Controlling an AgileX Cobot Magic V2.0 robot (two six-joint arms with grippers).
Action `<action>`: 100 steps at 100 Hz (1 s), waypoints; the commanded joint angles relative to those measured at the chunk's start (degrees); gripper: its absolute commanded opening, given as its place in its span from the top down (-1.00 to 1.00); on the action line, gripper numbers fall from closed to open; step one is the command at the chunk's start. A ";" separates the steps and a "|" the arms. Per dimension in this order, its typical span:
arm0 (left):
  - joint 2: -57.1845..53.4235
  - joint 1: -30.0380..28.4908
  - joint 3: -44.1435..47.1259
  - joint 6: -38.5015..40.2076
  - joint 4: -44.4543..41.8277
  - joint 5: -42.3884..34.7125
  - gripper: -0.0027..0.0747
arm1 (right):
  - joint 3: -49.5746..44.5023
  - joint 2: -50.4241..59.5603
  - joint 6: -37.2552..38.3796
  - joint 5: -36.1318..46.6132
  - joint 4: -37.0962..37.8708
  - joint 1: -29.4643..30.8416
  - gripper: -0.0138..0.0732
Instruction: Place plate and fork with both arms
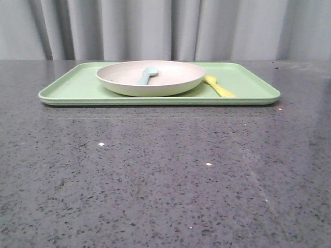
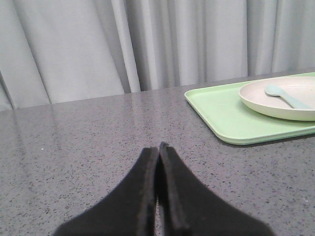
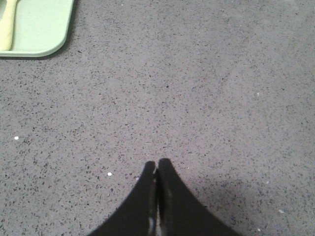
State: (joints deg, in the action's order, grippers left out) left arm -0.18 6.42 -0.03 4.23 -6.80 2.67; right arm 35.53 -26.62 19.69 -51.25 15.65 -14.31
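The pale pinkish-cream plate (image 1: 165,85) sits on the light green tray (image 1: 72,88) at the back of the table, with a light blue spoon (image 1: 147,75) lying in it. The yellow fork (image 1: 219,86) lies on the tray just right of the plate. The plate (image 2: 275,103) and spoon (image 2: 288,97) also show in the left wrist view. The fork's handle (image 3: 6,29) shows in the right wrist view. My left gripper (image 2: 158,147) is shut and empty, over bare table left of the tray. My right gripper (image 3: 157,163) is shut and empty, over bare table away from the tray. Neither arm shows in the front view.
The table is dark grey speckled stone (image 1: 165,181). Grey curtains (image 1: 165,28) hang behind it. The tray's near left corner (image 2: 231,137) lies to the right of my left gripper. The tray's corner (image 3: 44,46) is far from my right gripper.
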 commanded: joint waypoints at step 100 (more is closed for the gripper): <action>-1.74 0.41 0.74 0.61 0.11 -4.56 0.98 | -36.13 28.31 -21.25 50.86 -15.24 8.52 0.96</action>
State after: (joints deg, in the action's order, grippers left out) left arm -0.18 6.42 -0.03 4.23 -6.80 2.54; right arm 0.00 0.58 -0.79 -9.52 0.75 -6.23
